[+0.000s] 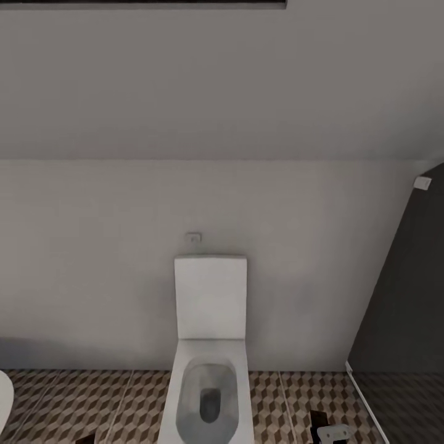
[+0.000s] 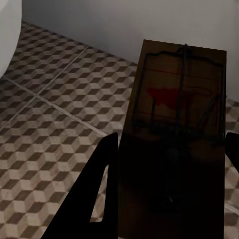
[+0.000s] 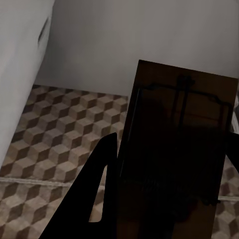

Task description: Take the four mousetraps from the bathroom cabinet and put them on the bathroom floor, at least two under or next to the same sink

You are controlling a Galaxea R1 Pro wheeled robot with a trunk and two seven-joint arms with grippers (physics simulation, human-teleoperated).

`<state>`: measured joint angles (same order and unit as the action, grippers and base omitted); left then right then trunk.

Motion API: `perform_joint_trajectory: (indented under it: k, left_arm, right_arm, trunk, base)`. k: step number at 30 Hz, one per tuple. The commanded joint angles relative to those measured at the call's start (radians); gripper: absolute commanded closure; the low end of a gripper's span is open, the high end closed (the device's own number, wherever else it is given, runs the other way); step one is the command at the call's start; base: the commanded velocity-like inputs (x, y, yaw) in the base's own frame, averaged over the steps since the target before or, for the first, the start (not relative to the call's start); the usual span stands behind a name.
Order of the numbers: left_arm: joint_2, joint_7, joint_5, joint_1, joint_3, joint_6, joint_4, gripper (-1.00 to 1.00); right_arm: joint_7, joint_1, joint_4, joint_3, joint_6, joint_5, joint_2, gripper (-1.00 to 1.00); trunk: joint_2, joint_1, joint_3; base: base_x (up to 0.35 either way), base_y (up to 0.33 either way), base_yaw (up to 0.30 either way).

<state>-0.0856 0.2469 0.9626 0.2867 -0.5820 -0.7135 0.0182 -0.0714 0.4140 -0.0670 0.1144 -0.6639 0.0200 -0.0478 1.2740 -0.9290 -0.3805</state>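
In the left wrist view a dark-brown mousetrap [image 2: 179, 99] with a wire bar and a red mark sits between my left gripper's [image 2: 169, 147] black fingers [image 2: 94, 194], which are shut on it above the bathroom floor [image 2: 55, 114]. The right wrist view gives a similar picture. A second mousetrap [image 3: 179, 139] is clamped in my right gripper [image 3: 172, 147], whose fingers [image 3: 99, 179] hold it over the cube-pattern tiles [image 3: 55, 134]. The cabinet and the sink are out of view.
A white toilet [image 1: 209, 370] with its lid up stands against the pale wall straight ahead. A dark partition [image 1: 407, 296] rises at the right. A white rounded edge [image 1: 4, 394] shows at the far left. Tiled floor [image 1: 80, 401] lies on both sides of the toilet.
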Motion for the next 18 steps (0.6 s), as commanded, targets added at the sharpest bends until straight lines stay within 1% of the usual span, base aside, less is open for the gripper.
perform_joint_trajectory:
  k: [1, 6, 12, 18]
  left_arm:
    - [0.000, 0.014, -0.002, 0.000, -0.009, 0.000, 0.002, 1.00]
    - [0.001, 0.014, -0.002, 0.000, -0.009, 0.000, 0.002, 1.00]
    - [0.001, 0.014, -0.001, 0.000, -0.009, -0.004, 0.002, 1.00]
    - [0.002, 0.014, -0.002, 0.000, -0.009, -0.004, 0.002, 1.00]
  right_arm:
    - [-0.004, 0.002, -0.004, 0.008, -0.005, 0.000, 0.000, 1.00]
    - [-0.004, 0.002, -0.004, 0.008, -0.006, 0.000, 0.000, 1.00]
    - [-0.004, 0.002, -0.004, 0.008, -0.005, 0.000, 0.000, 1.00]
    - [-0.004, 0.002, -0.004, 0.008, -0.005, 0.000, 0.000, 1.00]
  trunk:
    - [0.008, -0.004, -0.004]
    - [0.043, -0.023, -0.020]
    - [0.085, -0.046, -0.039]
    - [0.127, -0.069, -0.058]
  base:
    - [0.000, 0.000, 0.030]
    - [0.000, 0.000, 0.084]
    - [0.000, 0.011, 0.008]
    - [0.007, 0.179, 0.000]
